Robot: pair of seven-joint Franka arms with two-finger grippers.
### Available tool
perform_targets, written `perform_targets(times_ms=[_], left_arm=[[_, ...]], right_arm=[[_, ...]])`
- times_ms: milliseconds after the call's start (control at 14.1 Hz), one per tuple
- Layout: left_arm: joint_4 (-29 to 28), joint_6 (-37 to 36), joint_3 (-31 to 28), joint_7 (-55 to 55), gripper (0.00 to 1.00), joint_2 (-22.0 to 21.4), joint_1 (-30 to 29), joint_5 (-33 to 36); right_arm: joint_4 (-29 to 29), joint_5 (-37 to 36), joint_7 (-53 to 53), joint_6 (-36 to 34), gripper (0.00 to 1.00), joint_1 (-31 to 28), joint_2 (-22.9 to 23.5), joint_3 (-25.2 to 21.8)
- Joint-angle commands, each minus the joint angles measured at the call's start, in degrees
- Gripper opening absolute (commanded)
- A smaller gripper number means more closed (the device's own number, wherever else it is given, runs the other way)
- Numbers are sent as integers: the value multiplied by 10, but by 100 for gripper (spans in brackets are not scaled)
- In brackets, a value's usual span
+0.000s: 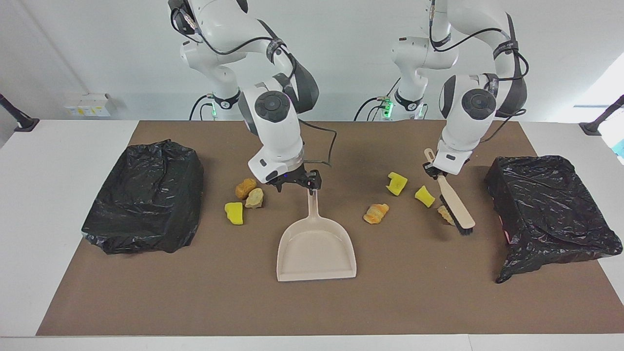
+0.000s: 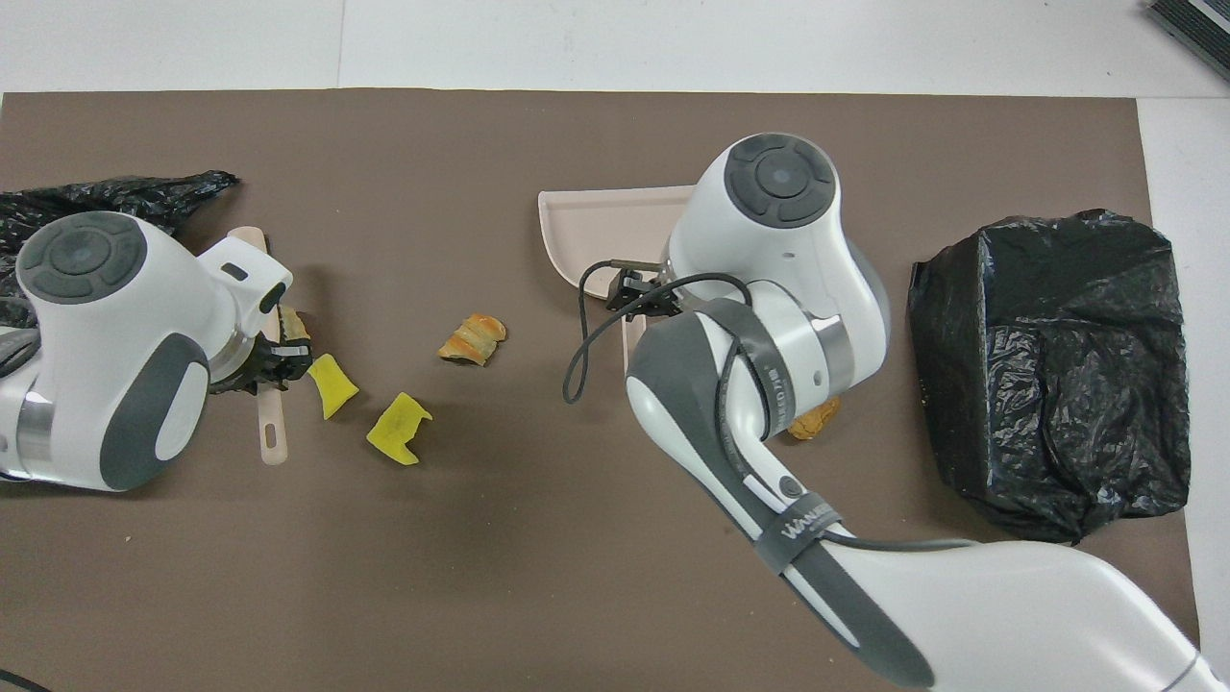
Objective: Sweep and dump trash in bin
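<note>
My right gripper [image 1: 311, 187] is open above the handle of the beige dustpan [image 1: 316, 251], which rests on the brown mat with its mouth away from the robots. My left gripper [image 1: 435, 170] is shut on the handle of the brush [image 1: 456, 207], whose black bristles hang above the mat by a beige lump [image 1: 444, 213]. The trash lies in two groups. Two yellow chunks [image 1: 397, 183] [image 1: 424, 196] and a croissant-like piece [image 1: 376, 213] lie between brush and dustpan. An orange-brown lump [image 1: 245, 188], a beige lump [image 1: 255, 198] and a yellow chunk [image 1: 234, 213] lie beside the dustpan handle, toward the right arm's end.
Two bins wrapped in black bags stand on the mat, one at the right arm's end [image 1: 146, 195] [image 2: 1052, 370], one at the left arm's end [image 1: 551, 214] [image 2: 115, 197]. The mat [image 1: 195, 292] is ringed by white table. The right arm hides part of the dustpan [image 2: 596, 226] from overhead.
</note>
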State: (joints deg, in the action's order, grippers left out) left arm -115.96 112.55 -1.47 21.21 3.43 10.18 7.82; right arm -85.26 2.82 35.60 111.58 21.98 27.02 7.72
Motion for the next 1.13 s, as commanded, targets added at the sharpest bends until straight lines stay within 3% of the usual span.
perform_targets(times_ms=[0,142,284,426,496,567,638,709,780,1064], left_arm=[[-15,33,8,-68,0,-2,-64,11],[-44,48,8,-146,0,-12,-100,11],[-53,50,8,-291,0,-15,-127,2],[-85,50,8,-295,0,-31,-126,2],[-99,53,9,-294,0,-31,-125,2],[-116,68,9,-292,0,-34,-119,1],[-135,77,12,-279,0,-46,-112,-2],[-150,79,12,-251,0,-54,-91,-2],[-159,80,13,-220,0,-61,-71,-3],[-189,82,12,-124,0,-70,-2,-20]], right_arm=[[-10,-11,-10,24,100,16,18,0],[-30,-11,-31,41,100,18,18,0],[-46,-11,-54,51,100,18,18,0],[-51,-11,-66,52,97,18,17,0],[-50,-11,-67,52,89,17,17,0],[-50,-11,-67,52,72,17,17,0],[-51,-11,-68,52,44,18,16,0],[-50,-11,-67,51,10,17,17,0],[-49,-10,-62,50,0,18,17,0],[-46,-11,-56,38,0,18,12,-2]])
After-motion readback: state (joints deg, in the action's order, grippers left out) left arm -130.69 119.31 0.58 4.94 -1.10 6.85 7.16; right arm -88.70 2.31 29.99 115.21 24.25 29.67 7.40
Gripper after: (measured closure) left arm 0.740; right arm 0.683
